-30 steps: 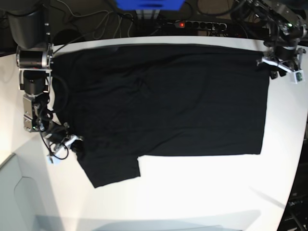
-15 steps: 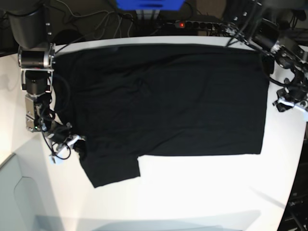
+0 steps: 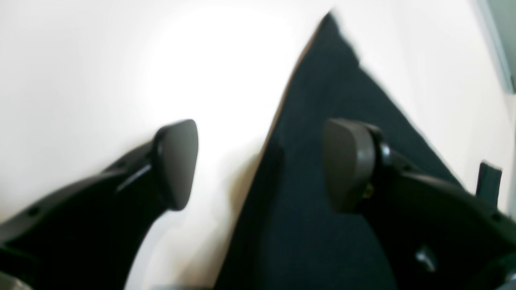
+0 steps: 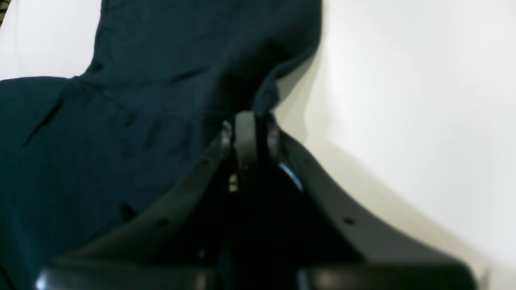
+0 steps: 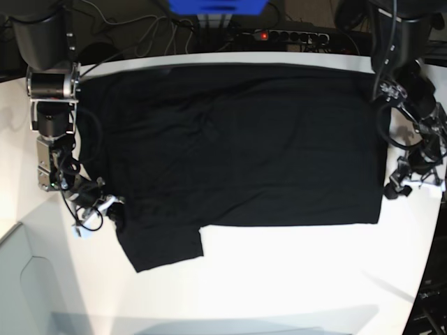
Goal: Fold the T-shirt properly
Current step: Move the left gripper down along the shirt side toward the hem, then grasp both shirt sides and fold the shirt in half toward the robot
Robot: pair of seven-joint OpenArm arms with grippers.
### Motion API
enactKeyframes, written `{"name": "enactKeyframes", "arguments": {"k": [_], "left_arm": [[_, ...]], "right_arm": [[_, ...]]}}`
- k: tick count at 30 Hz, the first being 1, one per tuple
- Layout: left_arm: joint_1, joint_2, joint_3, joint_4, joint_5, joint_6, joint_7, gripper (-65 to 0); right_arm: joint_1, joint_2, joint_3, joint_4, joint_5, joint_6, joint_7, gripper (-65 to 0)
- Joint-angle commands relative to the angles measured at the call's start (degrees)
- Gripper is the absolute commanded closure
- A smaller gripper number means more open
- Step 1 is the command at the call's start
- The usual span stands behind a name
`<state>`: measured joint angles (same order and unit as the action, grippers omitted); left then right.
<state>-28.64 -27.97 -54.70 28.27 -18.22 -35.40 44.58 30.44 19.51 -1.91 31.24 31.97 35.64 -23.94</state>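
Across the white table (image 5: pixel 279 279) the black T-shirt (image 5: pixel 237 146) lies spread flat, plain side up, one sleeve (image 5: pixel 164 244) sticking out toward the near edge. At the sleeve end, on the base view's left, the right gripper (image 4: pixel 248 121) is pinched shut on a raised fold of the cloth just beside the shirt's edge, with bare table to one side of it. At the opposite end, the left gripper (image 3: pixel 258 165) stands wide open and holds nothing: one pad (image 3: pixel 177 161) hangs over bare table, the other over the shirt, with the cloth's edge running between them toward a pointed corner (image 3: pixel 330 20). A power strip (image 5: pixel 290 35) lies beyond the far edge.
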Motion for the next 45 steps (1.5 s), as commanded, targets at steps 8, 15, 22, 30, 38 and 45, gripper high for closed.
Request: {"name": "enactKeyframes", "arguments": {"k": [8,15,22,30,38,45], "left_arm": [[-4.5,-0.5,2.3,-4.6,-1.0,9.2,-8.3,-45.8],[-7.5,2.8,2.3,-5.0,-1.0,11.0,-10.1,-45.8],[-9.2,5.2,2.3,-4.9,-1.0,11.2,-10.2,-45.8],[-9.2,5.2,2.3,-5.0,-1.0,11.2,-10.2,-45.7],[-7.9,4.9,2.3,-4.4,-1.0,11.2,-10.2,-34.3],[-7.1,4.8,2.3,-4.4,-0.8,11.2,-12.5,-8.3]], "right_arm": [[0.3,0.2,-0.3,-0.2,-3.0,-0.2,-3.7,0.0],[0.3,0.2,-0.3,-0.2,-3.0,-0.2,-3.7,0.0],[-0.1,0.2,-0.3,2.0,-3.0,-0.2,-4.0,0.0],[-0.1,-0.2,-0.3,2.1,-3.0,-0.2,-4.1,0.0],[-0.1,-1.1,-0.4,2.1,-3.0,-0.2,-4.1,0.0],[-0.1,-1.4,-0.4,2.1,-3.0,-0.2,-4.1,0.0]]}}
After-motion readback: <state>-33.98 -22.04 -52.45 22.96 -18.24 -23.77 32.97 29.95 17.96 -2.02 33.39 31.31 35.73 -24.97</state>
